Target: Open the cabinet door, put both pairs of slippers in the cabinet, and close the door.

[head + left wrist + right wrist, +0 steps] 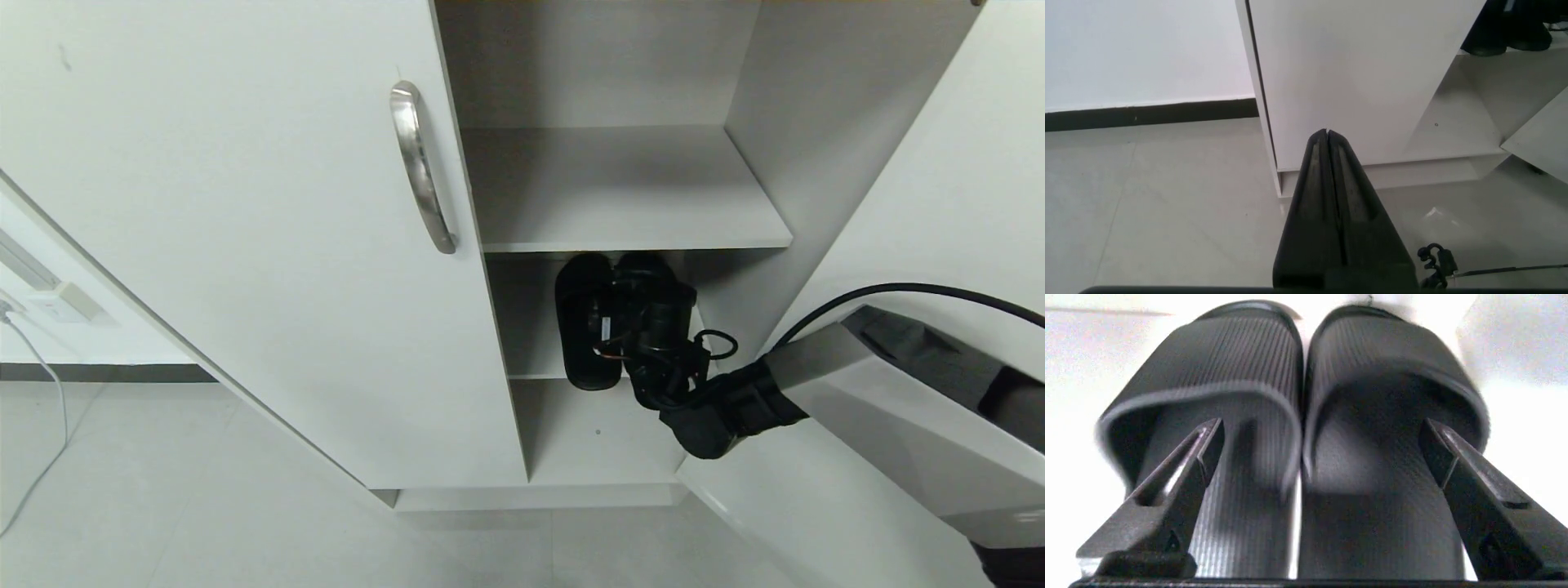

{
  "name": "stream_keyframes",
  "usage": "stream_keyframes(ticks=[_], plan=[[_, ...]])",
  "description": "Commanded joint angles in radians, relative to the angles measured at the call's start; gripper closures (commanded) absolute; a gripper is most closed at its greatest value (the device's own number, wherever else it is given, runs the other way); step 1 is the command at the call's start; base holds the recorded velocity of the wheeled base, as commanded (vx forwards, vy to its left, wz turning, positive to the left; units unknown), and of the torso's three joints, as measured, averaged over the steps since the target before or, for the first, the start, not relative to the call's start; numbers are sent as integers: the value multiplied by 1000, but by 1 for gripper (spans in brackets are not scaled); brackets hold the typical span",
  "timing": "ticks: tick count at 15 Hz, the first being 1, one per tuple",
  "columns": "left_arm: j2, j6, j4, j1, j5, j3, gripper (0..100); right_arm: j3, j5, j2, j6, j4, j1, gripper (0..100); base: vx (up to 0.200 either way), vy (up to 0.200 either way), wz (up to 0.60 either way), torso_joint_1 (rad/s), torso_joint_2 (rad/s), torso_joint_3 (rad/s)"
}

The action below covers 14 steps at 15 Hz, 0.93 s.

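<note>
Right wrist view: black slippers [1372, 392] lie at 12 o'clock from my spread-apart right pincer [1323, 429], long axes running into the cabinet [816, 98]. Left pincer [1327, 135], pressed together, is farther.

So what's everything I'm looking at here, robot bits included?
Cabinet: one, white, standing on the floor, shelves inside.
Closed door: one, white, on the cabinet's left.
Handle: one, silver, upright on the closed door.
Open door: one, white, swung out on the right.
Slippers: one pair, black, side by side on the middle shelf.
Wall socket: one, white, low on the far-left wall.
Cable: one, white, hanging by the socket.
Floor: grey tiles.
Right gripper: one, black, fingers open, one at each slipper.
Left gripper: one, black, fingers shut, low over the floor before the cabinet.
</note>
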<state>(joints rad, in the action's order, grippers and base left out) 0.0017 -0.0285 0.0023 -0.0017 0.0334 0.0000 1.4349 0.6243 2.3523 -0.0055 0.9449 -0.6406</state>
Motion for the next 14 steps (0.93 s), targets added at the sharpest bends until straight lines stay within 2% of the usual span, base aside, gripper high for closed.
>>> stream_keyframes(ticks=[1, 3, 6, 8, 14], plan=[[1, -1, -1, 0, 0, 0, 100, -174, 2, -128, -5, 80, -37, 0, 0, 0, 0, 0, 0, 0], [1, -1, 1, 0, 0, 0, 100, -384, 0, -217, -10, 196, -86, 0, 0, 0, 0, 0, 0, 0], [1, 1, 1, 0, 0, 0, 100, -568, 0, -277, -10, 311, -137, 0, 0, 0, 0, 0, 0, 0], [1, 2, 1, 0, 0, 0, 100, -630, 0, -278, -11, 357, -169, 0, 0, 0, 0, 0, 0, 0], [1, 2, 1, 0, 0, 0, 100, -651, 2, -281, -13, 376, -188, 0, 0, 0, 0, 0, 0, 0]])
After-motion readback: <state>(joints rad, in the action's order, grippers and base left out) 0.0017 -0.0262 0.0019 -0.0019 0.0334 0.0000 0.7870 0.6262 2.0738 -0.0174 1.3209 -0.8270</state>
